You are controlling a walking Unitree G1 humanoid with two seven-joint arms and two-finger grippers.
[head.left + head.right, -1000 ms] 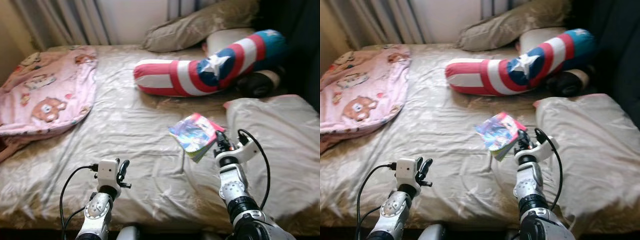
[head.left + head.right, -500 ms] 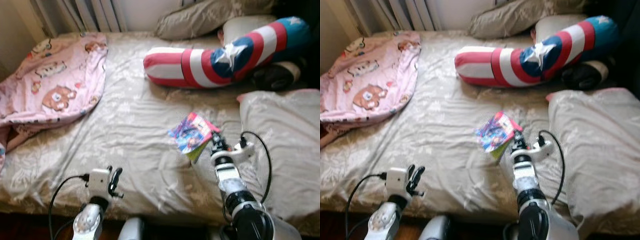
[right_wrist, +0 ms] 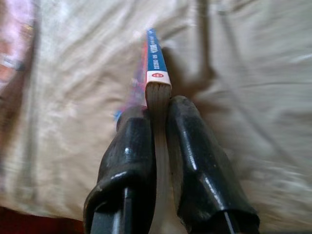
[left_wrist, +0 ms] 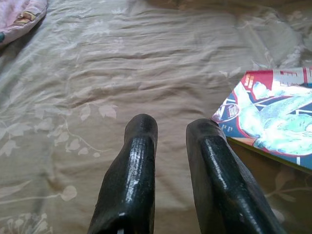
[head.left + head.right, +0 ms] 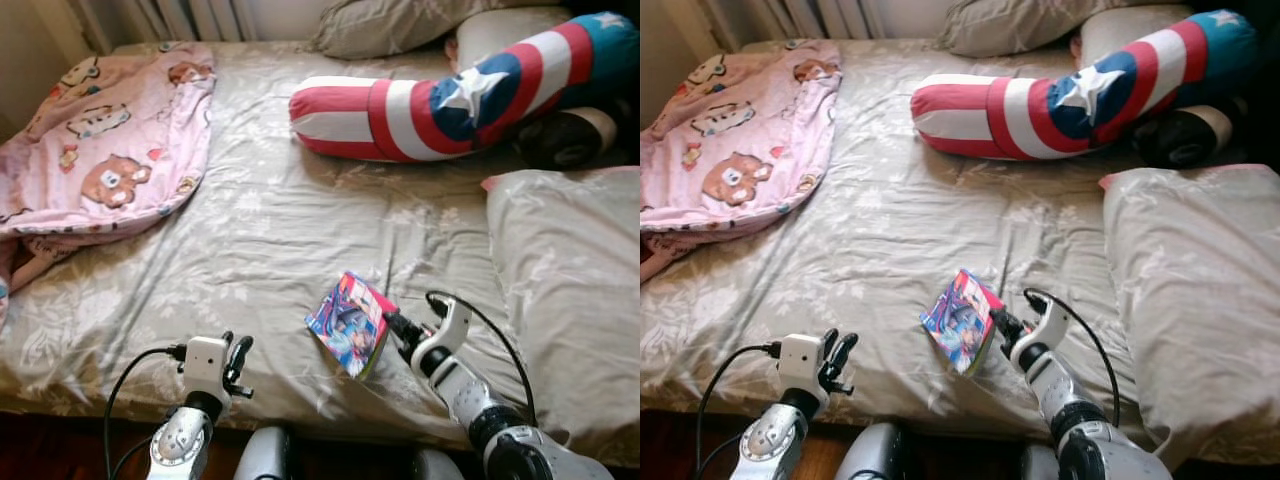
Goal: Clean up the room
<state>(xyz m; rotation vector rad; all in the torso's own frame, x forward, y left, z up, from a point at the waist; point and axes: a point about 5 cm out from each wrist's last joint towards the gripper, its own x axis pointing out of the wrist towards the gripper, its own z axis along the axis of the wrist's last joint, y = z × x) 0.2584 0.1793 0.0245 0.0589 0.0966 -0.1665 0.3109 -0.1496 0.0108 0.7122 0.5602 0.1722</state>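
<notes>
- Beige bed [image 5: 250, 230] fills the room; a pink blanket [image 5: 95, 140] is heaped at its left.
- Left gripper [image 5: 236, 358] idles, fingers slightly apart, empty.
- Comic book [image 5: 349, 322] is pinched edge-on in the right gripper [image 5: 397, 328], near the bed's front edge.
- Carrying-off step; next needs a place to put it.

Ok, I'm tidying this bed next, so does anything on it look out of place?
The pink blanket lies bunched at the bed's left side, spilling over the edge. The right gripper holds a comic book tilted off the sheet.
</notes>
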